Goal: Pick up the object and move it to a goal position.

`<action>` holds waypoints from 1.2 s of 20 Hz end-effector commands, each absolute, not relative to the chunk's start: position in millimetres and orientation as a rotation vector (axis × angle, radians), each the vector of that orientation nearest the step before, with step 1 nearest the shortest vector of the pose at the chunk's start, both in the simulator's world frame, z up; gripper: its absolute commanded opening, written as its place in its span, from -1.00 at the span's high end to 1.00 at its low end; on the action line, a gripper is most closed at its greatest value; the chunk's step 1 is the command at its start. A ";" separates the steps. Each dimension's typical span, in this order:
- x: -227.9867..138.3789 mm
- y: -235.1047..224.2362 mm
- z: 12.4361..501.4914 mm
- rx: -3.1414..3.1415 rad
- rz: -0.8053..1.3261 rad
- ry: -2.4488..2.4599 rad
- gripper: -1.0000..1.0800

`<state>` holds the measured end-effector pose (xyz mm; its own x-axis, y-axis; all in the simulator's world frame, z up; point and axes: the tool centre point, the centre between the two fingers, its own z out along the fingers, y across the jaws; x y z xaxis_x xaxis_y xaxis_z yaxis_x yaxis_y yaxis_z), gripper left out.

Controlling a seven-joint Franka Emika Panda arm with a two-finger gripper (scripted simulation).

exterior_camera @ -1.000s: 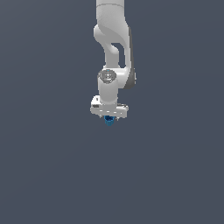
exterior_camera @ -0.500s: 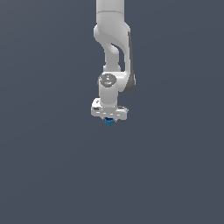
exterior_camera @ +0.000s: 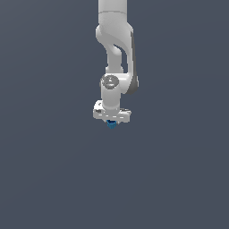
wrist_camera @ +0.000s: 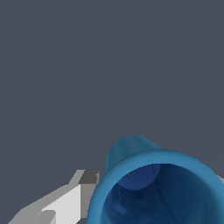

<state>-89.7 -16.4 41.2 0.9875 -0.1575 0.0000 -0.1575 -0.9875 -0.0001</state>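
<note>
The object, a small blue tapered cup (exterior_camera: 111,124), shows just under the white hand of the arm in the middle of the exterior view, mostly hidden by the hand. My gripper (exterior_camera: 111,123) is shut on it. In the wrist view the blue cup (wrist_camera: 157,183) fills the near corner, its wide rim toward the camera and its narrow end pointing away. One white and grey finger (wrist_camera: 72,199) presses against its side; the other finger is hidden behind the cup.
The white arm (exterior_camera: 115,49) comes down from the top of the exterior view. Around it lies only a plain dark grey ground (exterior_camera: 53,170). No goal marker shows.
The hand has drifted slightly downward over the last second. The gripper has closed on the cup.
</note>
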 end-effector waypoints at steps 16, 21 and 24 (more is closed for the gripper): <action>-80.8 -25.2 127.5 -3.132 -0.001 0.248 1.00; -75.5 -30.6 178.1 -3.132 -0.001 0.249 1.00; -72.2 -33.8 208.8 -3.132 -0.001 0.249 1.00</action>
